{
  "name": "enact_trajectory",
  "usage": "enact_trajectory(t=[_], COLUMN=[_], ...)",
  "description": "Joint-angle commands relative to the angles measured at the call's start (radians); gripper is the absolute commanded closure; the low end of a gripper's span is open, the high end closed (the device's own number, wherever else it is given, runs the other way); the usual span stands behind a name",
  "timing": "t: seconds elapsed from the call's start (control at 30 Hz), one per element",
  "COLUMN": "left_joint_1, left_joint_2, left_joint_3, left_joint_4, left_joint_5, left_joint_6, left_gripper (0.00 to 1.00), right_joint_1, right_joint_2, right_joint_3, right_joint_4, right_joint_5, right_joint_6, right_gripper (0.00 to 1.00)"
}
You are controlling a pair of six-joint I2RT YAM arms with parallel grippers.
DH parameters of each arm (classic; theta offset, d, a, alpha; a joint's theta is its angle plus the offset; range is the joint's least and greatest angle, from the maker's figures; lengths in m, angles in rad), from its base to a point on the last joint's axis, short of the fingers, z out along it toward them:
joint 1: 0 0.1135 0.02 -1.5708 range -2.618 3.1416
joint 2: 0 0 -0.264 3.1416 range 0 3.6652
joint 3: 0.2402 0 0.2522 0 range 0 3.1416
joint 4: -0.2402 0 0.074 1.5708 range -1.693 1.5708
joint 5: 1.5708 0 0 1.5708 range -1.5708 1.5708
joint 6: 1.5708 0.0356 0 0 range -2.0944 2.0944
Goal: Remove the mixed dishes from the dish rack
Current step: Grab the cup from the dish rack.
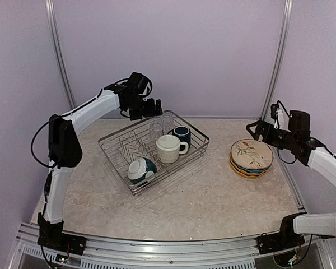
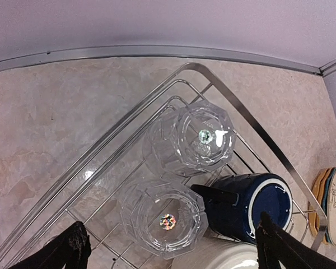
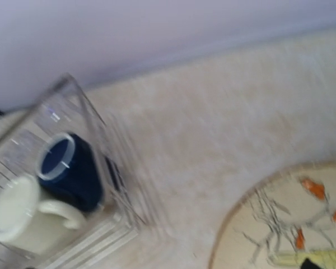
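The rack (image 1: 117, 167) is sitting near the middle of the desk (image 1: 213, 196), a little toward 10 o'clock. The left hand (image 1: 151, 107) is hovering over the rack's 12 o'clock corner, above the dishes and not touching them. In the left wrist view this hand (image 2: 169, 224) is spread wide, with nothing between its jaws.

Two glasses (image 2: 196, 137) (image 2: 165, 218) are standing side by side in that far corner, directly under the left hand. The navy mug (image 1: 182, 133) is standing just beside them, at their 3 o'clock. The cream mug (image 1: 169, 148) is sitting close to the navy mug, on its 7 o'clock side. The bowl (image 1: 141, 169) is lying tilted at the rack's 7 o'clock end, apart from the mugs.

The plates (image 1: 251, 157) are lying in one stack on the desk, at 3 o'clock from the rack and well apart from it. The bird plate (image 3: 291, 224) is lying on top.

The right hand (image 1: 257, 130) is hanging just beyond the stack, at its 12 o'clock. It is spread wide, though the right wrist view is blurred.
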Motion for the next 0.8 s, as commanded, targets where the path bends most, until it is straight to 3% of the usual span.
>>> enact_trajectory(t=[0.0,0.23,0.53,0.6,0.77], left_joint_1=[-0.003,-0.016,-0.025,-0.022,-0.016], left_joint_2=[0.113,0.202,0.272,0.296,0.300], left_joint_3=[0.108,0.143,0.209,0.239,0.254], left_joint_4=[-0.120,-0.131,-0.206,-0.220,-0.216], left_joint_5=[0.013,0.085,0.018,-0.026,-0.036], left_joint_6=[-0.012,-0.041,-0.001,0.014,0.029], left_gripper=[0.01,0.02,0.07,0.12,0.33], right_joint_1=[0.010,0.011,0.010,0.011,0.011], right_joint_2=[-0.026,0.080,0.077,0.054,-0.004], right_joint_3=[0.011,0.051,0.036,0.033,0.023], right_joint_4=[0.008,-0.132,-0.086,-0.075,-0.134], right_joint_5=[-0.036,-0.091,-0.184,-0.249,-0.207], right_joint_6=[0.012,-0.034,-0.010,-0.029,-0.035], right_gripper=[0.00,0.00,0.00,0.00,0.00])
